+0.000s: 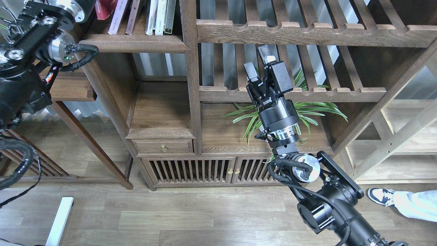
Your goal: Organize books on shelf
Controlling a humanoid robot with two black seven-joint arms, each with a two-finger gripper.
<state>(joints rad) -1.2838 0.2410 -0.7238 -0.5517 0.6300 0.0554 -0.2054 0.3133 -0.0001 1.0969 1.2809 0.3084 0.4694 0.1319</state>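
Observation:
Several books stand on the shelf [136, 43] at the top left, cut off by the frame's top edge. From left to right they are a red book [103, 7], a pale lavender book [117, 18], a mauve book [133, 18], then white and dark spines [158, 17]. My left arm [30, 41] rises along the left edge; its far end passes out of the top of the frame beside the red book, so that gripper is hidden. My right gripper [257, 63] is open and empty in front of the slatted rack, well right of the books.
A thick upright post [191, 68] separates the book bay from the slatted racks [293, 32]. A green plant [304, 109] sits behind my right wrist. Below are a drawer [163, 147] and slatted doors [205, 171]. A person's shoe [379, 195] shows at right.

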